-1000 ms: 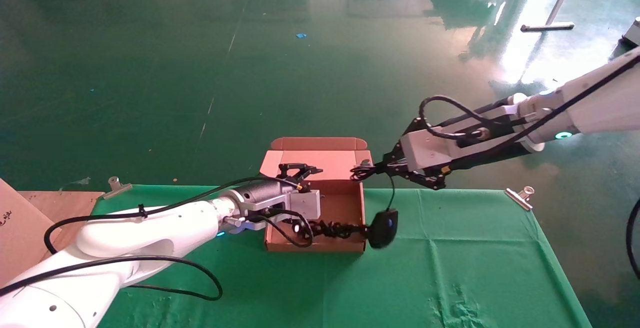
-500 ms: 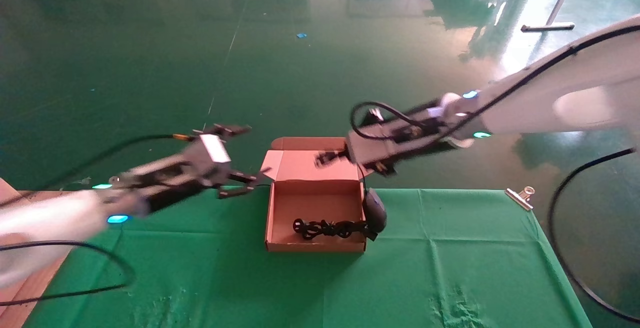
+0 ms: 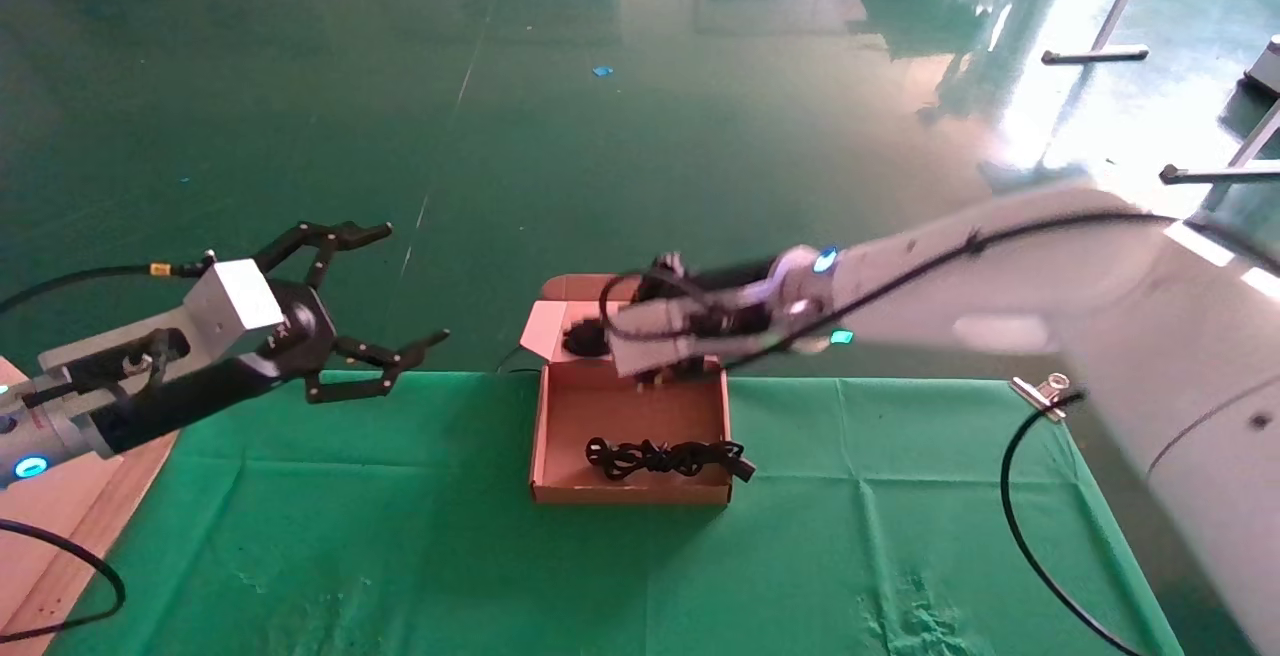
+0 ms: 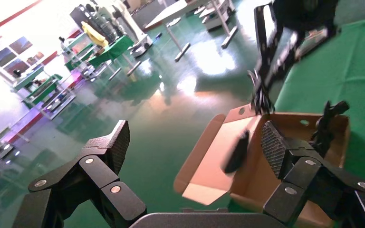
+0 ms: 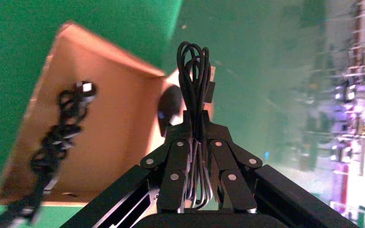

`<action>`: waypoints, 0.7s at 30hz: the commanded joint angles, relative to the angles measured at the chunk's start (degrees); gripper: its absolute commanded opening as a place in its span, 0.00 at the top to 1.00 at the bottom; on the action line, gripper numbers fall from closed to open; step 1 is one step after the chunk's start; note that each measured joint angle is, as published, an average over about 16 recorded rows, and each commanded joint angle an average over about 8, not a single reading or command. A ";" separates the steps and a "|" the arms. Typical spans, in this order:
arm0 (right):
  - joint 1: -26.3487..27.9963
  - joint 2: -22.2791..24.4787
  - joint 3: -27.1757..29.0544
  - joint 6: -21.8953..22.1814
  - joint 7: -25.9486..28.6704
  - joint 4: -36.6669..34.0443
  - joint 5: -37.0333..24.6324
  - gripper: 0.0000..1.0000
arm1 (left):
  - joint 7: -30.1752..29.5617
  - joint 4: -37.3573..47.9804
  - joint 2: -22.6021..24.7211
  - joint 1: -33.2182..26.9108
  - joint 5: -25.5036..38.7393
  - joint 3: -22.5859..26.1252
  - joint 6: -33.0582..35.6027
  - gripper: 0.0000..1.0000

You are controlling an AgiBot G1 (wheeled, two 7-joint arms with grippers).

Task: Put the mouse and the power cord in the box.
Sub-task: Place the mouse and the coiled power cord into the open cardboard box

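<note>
The brown cardboard box (image 3: 545,436) stands open on the green cloth, lid (image 3: 555,321) raised at the back. The power cord (image 3: 665,457) lies knotted along the box's front wall, its plug end over the right corner. My right gripper (image 3: 602,332) hovers above the box's back, shut on the looped cable (image 5: 195,71) of the mouse. The black mouse (image 3: 580,339) dangles in front of the lid, also seen as mouse (image 5: 170,107) and mouse (image 4: 236,152). My left gripper (image 3: 412,284) is raised left of the box, open and empty.
The green cloth (image 3: 850,536) covers the table and is pinned by a metal clip (image 3: 1040,391) at the back right. A wooden board (image 3: 60,536) lies at the left edge under my left arm. A loose black cable (image 3: 1010,506) hangs near my right arm.
My left gripper let go of the power cord in the box, then pulled out leftward and upward. My right arm swung left, carrying the mouse from beside the box to over its back.
</note>
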 commanded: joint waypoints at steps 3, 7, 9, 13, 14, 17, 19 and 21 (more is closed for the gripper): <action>-2.12 0.08 -4.87 2.97 2.96 1.63 1.34 1.00 | 0.43 1.16 0.03 -0.21 -0.40 -0.24 1.90 0.00; -2.99 0.16 -8.75 5.06 4.54 2.34 2.14 0.75 | 0.84 2.09 0.21 -0.55 -0.35 -0.19 2.88 0.00; -3.27 0.17 -10.23 5.91 4.89 2.69 2.32 0.50 | 0.99 2.44 0.22 -0.67 -0.37 -0.19 3.25 0.00; -3.71 0.16 -12.37 7.43 5.24 3.34 2.68 0.00 | 1.19 2.95 0.10 -0.84 -0.50 -0.24 3.86 0.00; -3.79 0.15 -12.58 7.61 5.27 3.44 2.75 0.00 | 1.20 3.01 0.06 -0.86 -0.54 -0.25 3.95 0.00; -3.93 0.14 -13.01 8.02 5.34 3.61 2.91 0.00 | 1.24 3.15 0.04 -0.90 -0.57 -0.27 4.12 0.00; -3.89 0.15 -12.82 7.88 5.31 3.55 2.88 0.00 | 1.22 3.11 0.09 -0.90 -0.53 -0.25 4.07 0.00; -3.83 0.15 -12.60 7.71 5.28 3.48 2.83 0.00 | 1.21 3.06 0.12 -0.90 -0.49 -0.25 3.99 0.00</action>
